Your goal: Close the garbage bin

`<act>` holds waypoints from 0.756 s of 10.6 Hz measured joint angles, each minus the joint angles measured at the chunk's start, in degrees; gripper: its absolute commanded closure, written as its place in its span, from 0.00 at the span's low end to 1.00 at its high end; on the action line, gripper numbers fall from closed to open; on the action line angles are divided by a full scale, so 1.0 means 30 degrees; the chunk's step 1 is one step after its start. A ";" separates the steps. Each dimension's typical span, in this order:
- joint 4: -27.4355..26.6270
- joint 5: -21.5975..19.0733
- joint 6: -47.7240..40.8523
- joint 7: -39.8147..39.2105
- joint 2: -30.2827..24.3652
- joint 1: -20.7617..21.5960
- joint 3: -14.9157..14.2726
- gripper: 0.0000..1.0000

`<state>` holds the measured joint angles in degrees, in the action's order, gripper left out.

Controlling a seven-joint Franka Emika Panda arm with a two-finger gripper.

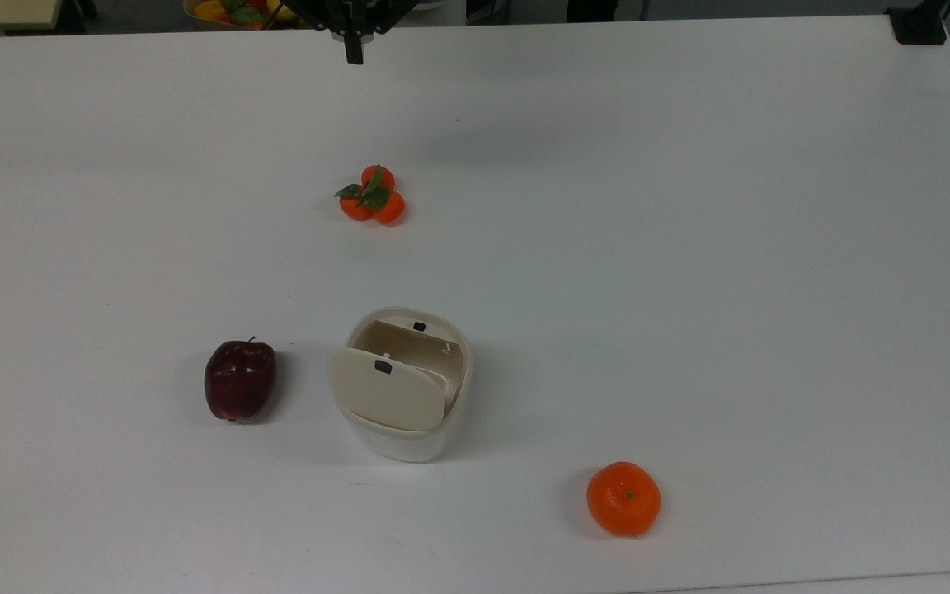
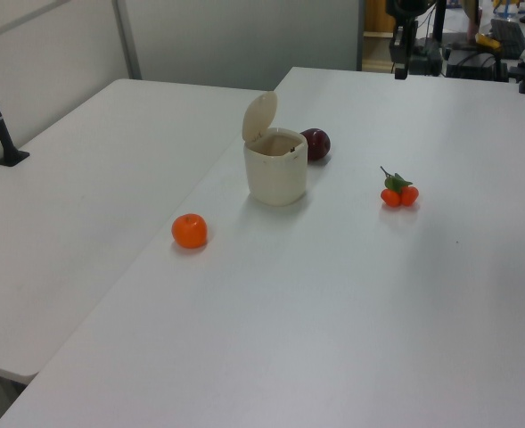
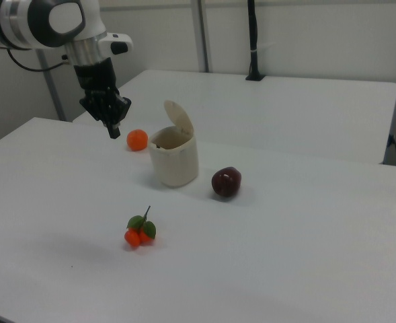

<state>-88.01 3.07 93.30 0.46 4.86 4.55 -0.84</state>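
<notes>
Fruit lies nearest the top view's lower edge: a lone orange [image 1: 623, 498] sits on the white table [image 1: 731, 247] at about four o'clock from the garbage bin [image 1: 406, 386], well apart from it. In the left view the same orange [image 2: 190, 230] is at roughly seven o'clock from the bin [image 2: 275, 167].

Next comes the garbage bin itself, standing upright near the middle of the table. Its beige lid [image 1: 384, 398] is raised on its hinge, not down on the rim; a small black square mark [image 1: 383, 366] shows on it. In the right view the lid [image 3: 180, 119] stands nearly upright above the cream body [image 3: 175, 159]. The opening shows a beige inner wall, and nothing can be made out inside it.

A dark red apple [image 1: 239, 379] rests at nine o'clock from the bin in the top view, near it but not touching. In the right view the apple [image 3: 226, 182] sits at four o'clock from the bin.

Farther off, at twelve o'clock from the bin in the top view, a cluster of three small oranges with green leaves [image 1: 373, 196] lies alone on the table.

Farthest, at the top view's upper edge, the gripper [image 1: 353, 51] hangs above the table, pointing down. Its fingers are pressed together with nothing between them; the right view shows the gripper [image 3: 113, 130] likewise, well apart from the bin.
</notes>
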 measured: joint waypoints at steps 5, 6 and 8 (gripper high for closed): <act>-0.0007 -0.0008 0.7495 0.1893 0.1603 -0.0007 -0.0006 1.00; -0.0006 -0.0006 0.9551 0.2629 0.2150 -0.0006 -0.0006 1.00; -0.0010 -0.0006 1.3234 0.3266 0.3327 -0.0006 -0.0006 1.00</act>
<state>-88.04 3.05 133.00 10.26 14.84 4.53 -0.85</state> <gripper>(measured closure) 0.991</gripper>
